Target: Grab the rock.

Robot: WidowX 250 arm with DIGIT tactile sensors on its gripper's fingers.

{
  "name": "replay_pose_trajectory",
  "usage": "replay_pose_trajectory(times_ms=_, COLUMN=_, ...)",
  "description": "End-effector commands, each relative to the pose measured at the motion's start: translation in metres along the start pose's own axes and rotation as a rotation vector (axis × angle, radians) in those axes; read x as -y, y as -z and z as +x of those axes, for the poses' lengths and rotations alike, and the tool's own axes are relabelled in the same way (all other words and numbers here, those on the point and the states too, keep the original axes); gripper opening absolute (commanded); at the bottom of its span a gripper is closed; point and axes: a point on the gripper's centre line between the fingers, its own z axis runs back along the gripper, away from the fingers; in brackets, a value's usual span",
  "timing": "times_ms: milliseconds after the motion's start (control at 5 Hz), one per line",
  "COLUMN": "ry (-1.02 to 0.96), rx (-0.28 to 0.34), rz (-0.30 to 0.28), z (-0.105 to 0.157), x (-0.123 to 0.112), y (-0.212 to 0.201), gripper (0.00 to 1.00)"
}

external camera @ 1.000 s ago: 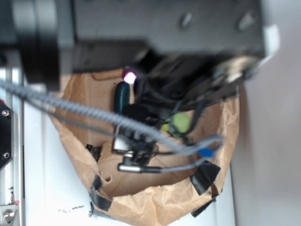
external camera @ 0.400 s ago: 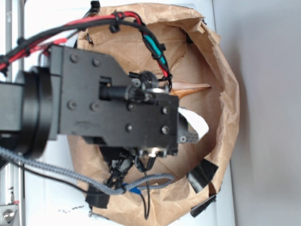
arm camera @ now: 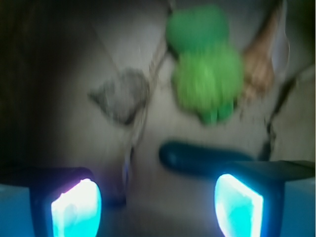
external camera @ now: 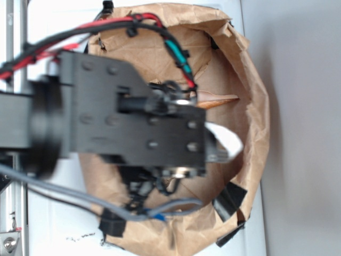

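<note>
In the wrist view the rock (arm camera: 121, 95), a small grey-brown jagged stone, lies on the paper floor up and left of centre. My gripper (arm camera: 157, 205) is open, its two glowing cyan pads (arm camera: 76, 207) wide apart with nothing between them; the rock lies beyond them, apart from both. In the exterior view the black arm (external camera: 122, 128) covers the inside of the paper bag (external camera: 256, 90) and hides the rock.
A green plush (arm camera: 205, 74) sits right of the rock, an orange-tan shell (arm camera: 261, 59) beside it. A dark teal handle (arm camera: 202, 155) lies between the plush and my right pad. Paper bag walls ring the space. Cables (external camera: 176, 53) cross above.
The arm has swung over the bag and now covers its inside. Since 0.4 s ago it has shifted only slightly, with motion blur.
</note>
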Motion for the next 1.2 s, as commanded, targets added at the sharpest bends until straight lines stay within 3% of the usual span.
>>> replay_pose_trajectory(times_ms=0, ry=-0.052, rx=0.108, rz=-0.029, z=0.041, x=-0.050, y=-0.038, gripper=1.00)
replay_pose_trajectory(times_ms=200, ry=0.027, rx=0.125, rz=0.001, z=0.044, x=-0.035, y=-0.017, gripper=1.00)
replay_pose_trajectory(times_ms=400, ry=0.147, rx=0.094, rz=0.007, z=0.038, x=0.004, y=0.001, gripper=1.00)
replay_pose_trajectory(times_ms=600, ry=0.239, rx=0.102, rz=-0.010, z=0.032, x=0.025, y=0.008, gripper=1.00)
replay_pose_trajectory(times_ms=800, ry=0.275, rx=0.138, rz=-0.019, z=0.035, x=0.040, y=0.016, gripper=1.00)
replay_pose_trajectory(times_ms=1000, ry=0.276, rx=0.087, rz=-0.003, z=0.039, x=0.045, y=0.040, gripper=1.00)
